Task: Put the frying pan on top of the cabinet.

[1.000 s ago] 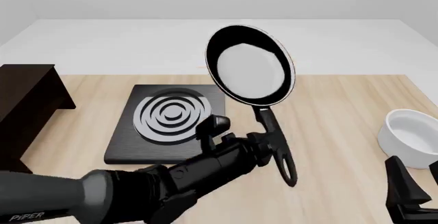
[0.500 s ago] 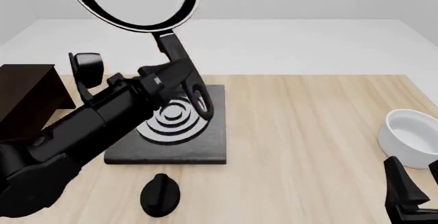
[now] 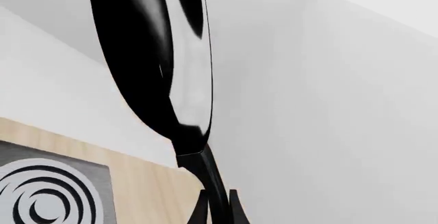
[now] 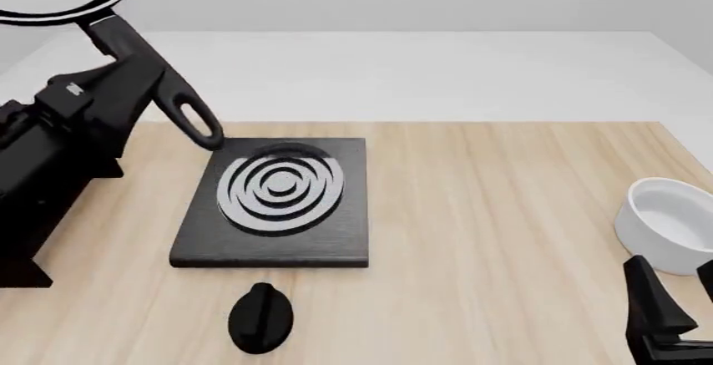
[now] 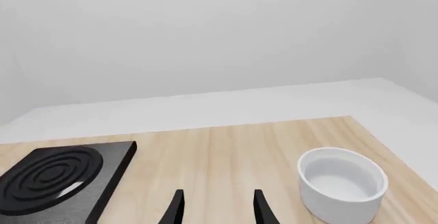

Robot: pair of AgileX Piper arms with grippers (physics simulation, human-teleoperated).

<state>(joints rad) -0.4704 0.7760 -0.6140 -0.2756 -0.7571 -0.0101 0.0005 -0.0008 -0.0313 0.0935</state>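
The left gripper [image 4: 106, 81] is clamped on the handle of the frying pan [image 4: 67, 2], holding it high above the cabinet [image 4: 28, 240], apparently clear of it. Right gripper [image 5: 217, 208] hangs parted, empty, near the white bowl [image 5: 342, 183].

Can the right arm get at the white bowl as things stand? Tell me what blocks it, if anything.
Probably yes. The right gripper is open and holds nothing, and the white bowl stands close beside it on bare table. Nothing lies between them; the stove plate sits well off to the other side.
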